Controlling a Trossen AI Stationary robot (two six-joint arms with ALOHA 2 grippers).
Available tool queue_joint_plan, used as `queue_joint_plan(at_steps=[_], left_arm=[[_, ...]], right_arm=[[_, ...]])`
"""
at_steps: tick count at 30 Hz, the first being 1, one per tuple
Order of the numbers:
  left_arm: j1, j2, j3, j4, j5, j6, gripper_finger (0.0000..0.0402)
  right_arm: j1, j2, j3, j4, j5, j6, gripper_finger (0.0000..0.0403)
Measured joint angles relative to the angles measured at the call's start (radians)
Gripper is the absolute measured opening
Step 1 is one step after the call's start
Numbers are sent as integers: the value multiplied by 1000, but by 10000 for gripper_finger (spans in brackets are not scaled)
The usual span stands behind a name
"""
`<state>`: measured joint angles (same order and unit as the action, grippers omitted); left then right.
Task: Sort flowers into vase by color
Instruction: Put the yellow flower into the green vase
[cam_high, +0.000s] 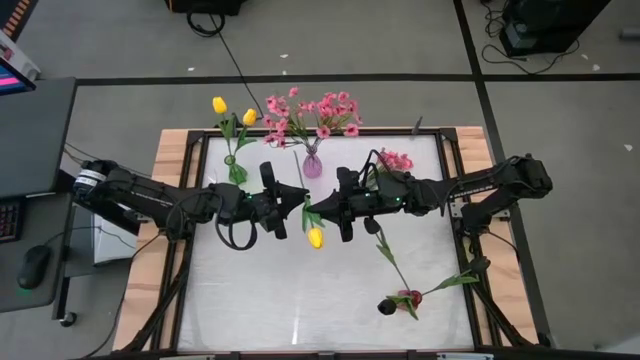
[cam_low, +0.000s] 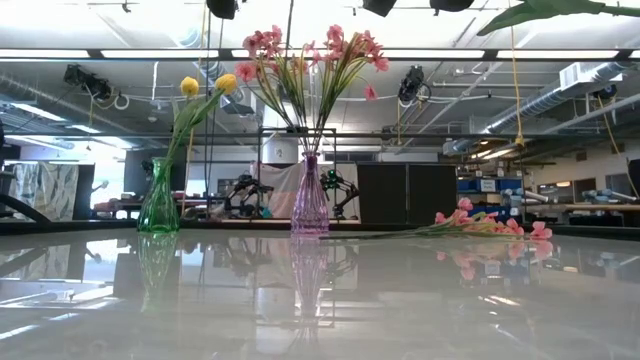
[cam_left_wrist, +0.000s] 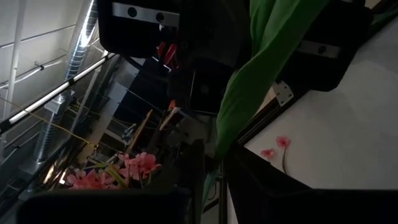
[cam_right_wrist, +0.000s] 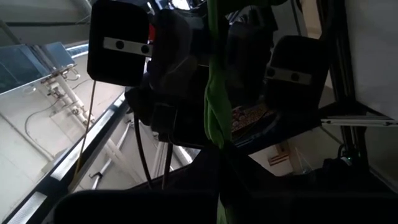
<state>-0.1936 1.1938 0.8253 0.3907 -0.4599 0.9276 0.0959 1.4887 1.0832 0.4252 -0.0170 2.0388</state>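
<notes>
White tabletop (cam_high: 260, 290) in a wooden frame; black desk (cam_high: 30, 130) beside it with a computer mouse (cam_high: 33, 266); cables (cam_high: 215, 30) across grey floor.

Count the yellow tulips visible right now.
3: two yellow tulips stand in the green vase; one hangs between the grippers. Others may be hidden.

Yellow tulip stem (cam_high: 308, 212): running between the two grippers in the high view, its gripped stretch lying hidden.
Left gripper (cam_high: 292, 208): fingertips disappearing behind a green leaf (cam_left_wrist: 261, 68).
Dark tulip (cam_high: 388, 306): showing too small to make out petals.
Arms: barely showing at the top edge of the low view.
</notes>
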Motion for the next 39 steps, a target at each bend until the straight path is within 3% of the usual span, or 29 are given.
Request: queue_joint_plan(at_steps=[14, 24, 29, 39], left_arm=[[0, 0, 0, -25, 0, 0, 13], [0, 0, 0, -22, 0, 0, 12], [0, 0, 0, -28, 0, -1, 11], [0, 0, 0, -36, -21, -3, 12]], right_arm=[[-1, 0, 0, 0, 2, -1, 16], [-1, 0, 0, 11, 2, -49, 23], [-1, 0, 0, 12, 2, -61, 61], [-1, 1, 0, 13, -2, -75, 183]])
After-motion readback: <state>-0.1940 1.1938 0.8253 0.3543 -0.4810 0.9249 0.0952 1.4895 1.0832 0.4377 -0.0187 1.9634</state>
